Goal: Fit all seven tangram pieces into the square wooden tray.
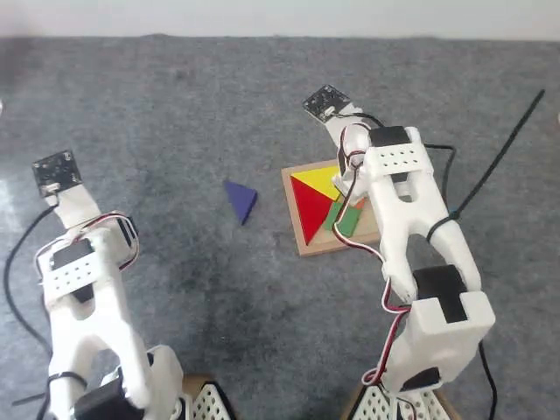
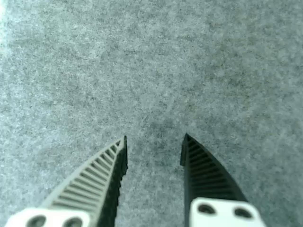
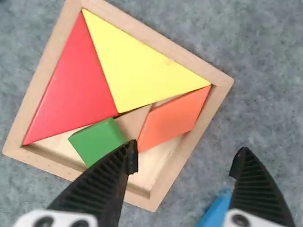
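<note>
High view showed a grey, felt-like tabletop (image 1: 175, 114) with a pale band beyond its far edge. One square tray (image 3: 42, 78) of light, smooth wood lay flat under the right jaws, which stood wide apart and held nothing.

Four flat, glossy pieces sat inside the tray. A large red triangle (image 3: 71, 99) and a large yellow triangle (image 3: 137, 71) lay edge to edge ahead of the jaws. A four-sided orange piece (image 3: 173, 118) lay between the two tips, and a green block (image 3: 97, 139) lay just beside one tip, tilted and partly hidden by it. A light blue piece (image 3: 215, 210) lay outside the tray on the tabletop, against the other jaw.

One dark blue triangle (image 1: 241, 199) lay alone between the left arm (image 1: 83, 280) and the right arm (image 1: 411, 201), well apart from both sets of jaws. The left jaws, black and ribbed, were moderately parted over bare felt, gripping nothing.
</note>
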